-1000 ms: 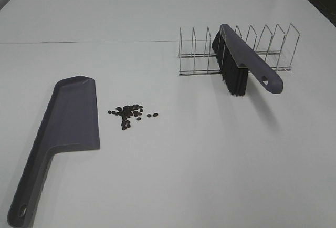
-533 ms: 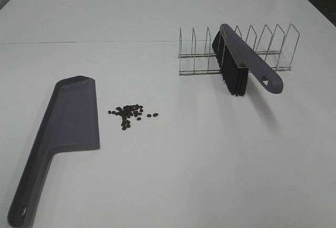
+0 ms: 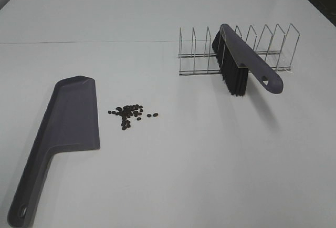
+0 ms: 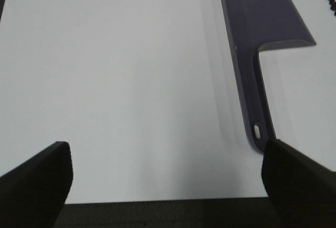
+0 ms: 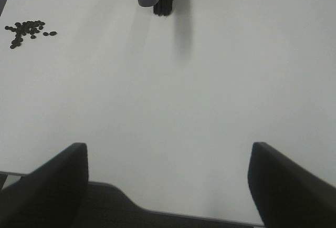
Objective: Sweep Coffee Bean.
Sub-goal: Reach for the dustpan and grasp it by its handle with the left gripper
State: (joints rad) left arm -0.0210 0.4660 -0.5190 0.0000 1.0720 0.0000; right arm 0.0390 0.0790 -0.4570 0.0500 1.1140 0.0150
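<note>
About twenty coffee beans lie in one loose cluster on the white table, just beside one purple dustpan and well apart from one brush propped in one wire rack; only the wrist views show the left gripper and right gripper, jaws wide apart.
</note>
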